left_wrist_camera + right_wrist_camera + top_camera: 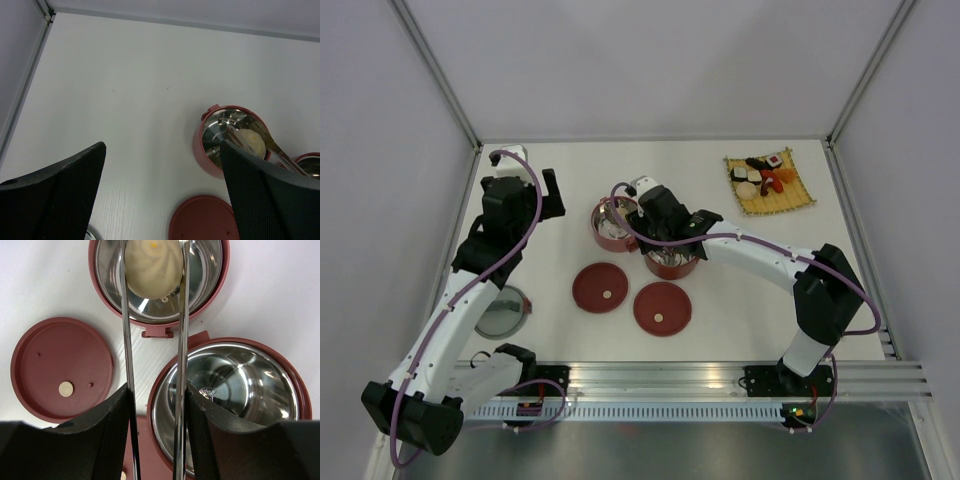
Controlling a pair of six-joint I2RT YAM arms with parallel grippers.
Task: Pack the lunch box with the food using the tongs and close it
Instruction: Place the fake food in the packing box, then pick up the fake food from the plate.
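Two dark-red bowls of the lunch box stand mid-table: one (602,232) further left and back, one (672,264) nearer. My right gripper (156,395) is partly open on the silver tongs (126,340), whose two arms run between its fingers. The tong tips flank a pale beige ball (152,265) lying inside the far bowl (220,275). The near bowl (240,385) shows only bare steel. Two red lids (600,288) (662,308) lie flat in front. The remaining food (765,176) sits on the yellow mat at the back right. My left gripper (162,146) hangs open and holds nothing, left of the bowls.
A round grey-green disc with a small red piece at its edge lies under my left arm near the front left. The yellow woven mat (790,200) is at the back right corner. Frame posts and pale walls border the table.
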